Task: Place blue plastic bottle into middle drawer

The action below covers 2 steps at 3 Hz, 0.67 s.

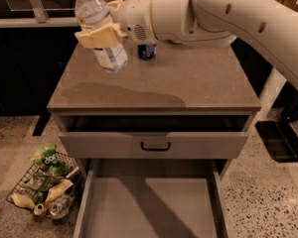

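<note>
My gripper (100,34) is shut on the blue plastic bottle (98,28), a clear bottle with a white cap and a pale label. I hold it tilted, cap up and to the left, in the air above the left part of the cabinet top (188,83). The middle drawer (151,209) is pulled far out at the bottom of the view and shows a plain grey floor with nothing in it. My arm (218,14) reaches in from the upper right.
A short dark blue soda can (147,51) stands at the back of the cabinet top, partly behind my wrist. The upper drawer (155,144) with a small black handle is slightly open. A wire basket (44,182) of rubbish sits on the floor at the left.
</note>
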{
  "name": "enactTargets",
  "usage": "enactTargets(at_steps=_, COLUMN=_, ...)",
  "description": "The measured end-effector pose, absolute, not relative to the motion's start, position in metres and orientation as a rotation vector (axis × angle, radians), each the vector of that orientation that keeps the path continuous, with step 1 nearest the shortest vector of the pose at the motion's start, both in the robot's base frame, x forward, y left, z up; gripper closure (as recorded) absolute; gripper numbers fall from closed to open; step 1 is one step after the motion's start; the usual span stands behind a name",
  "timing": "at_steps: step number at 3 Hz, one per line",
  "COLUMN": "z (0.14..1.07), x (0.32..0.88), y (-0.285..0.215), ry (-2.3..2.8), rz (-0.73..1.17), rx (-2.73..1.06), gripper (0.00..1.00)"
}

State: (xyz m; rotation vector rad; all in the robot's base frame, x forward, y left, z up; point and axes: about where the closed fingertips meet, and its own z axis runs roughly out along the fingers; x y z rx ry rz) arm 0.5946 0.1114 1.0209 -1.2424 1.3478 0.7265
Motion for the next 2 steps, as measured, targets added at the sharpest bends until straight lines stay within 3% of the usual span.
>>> enactTargets(at_steps=2, z=0.972, x=0.534, y=0.039, ry=1.318, rz=0.809, rx=-1.239, gripper=1.0)
